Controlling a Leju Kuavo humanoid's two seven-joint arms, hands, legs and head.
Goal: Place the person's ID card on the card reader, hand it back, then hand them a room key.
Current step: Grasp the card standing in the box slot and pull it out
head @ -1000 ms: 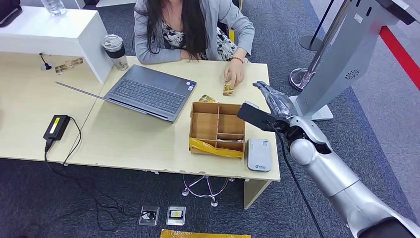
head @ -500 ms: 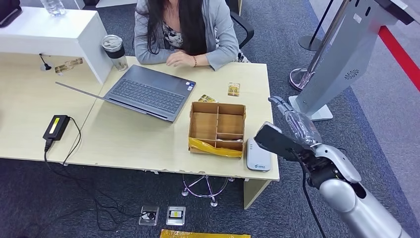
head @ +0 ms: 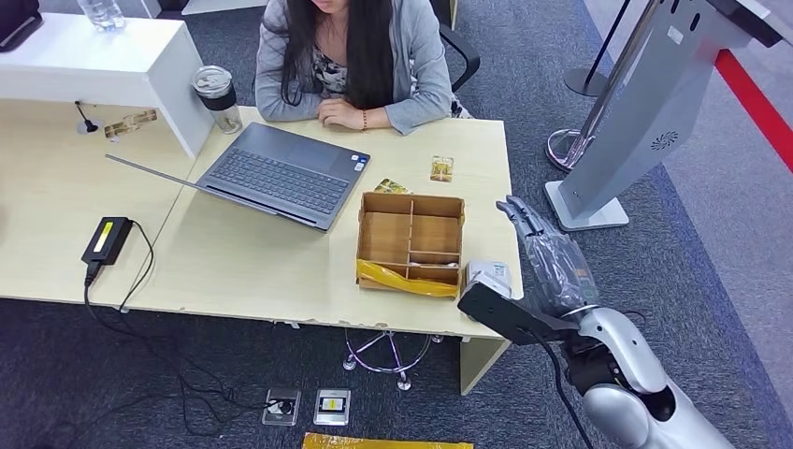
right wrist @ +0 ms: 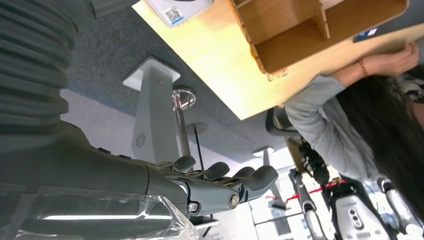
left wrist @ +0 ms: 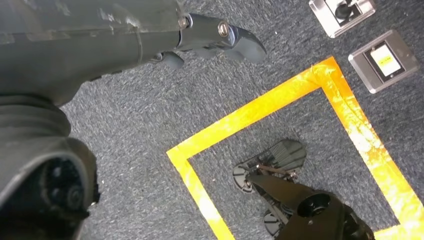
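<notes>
The right hand [head: 547,253] has withdrawn from beside the card [head: 441,168] to off the table's [head: 281,271] near right corner, fingers extended and empty. The person's hand [head: 338,114] has released the card and folded against the chest.

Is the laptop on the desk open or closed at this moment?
Open. The laptop lies on the desk, its keyboard facing up and its lid standing raised, seen nearly edge-on.
</notes>
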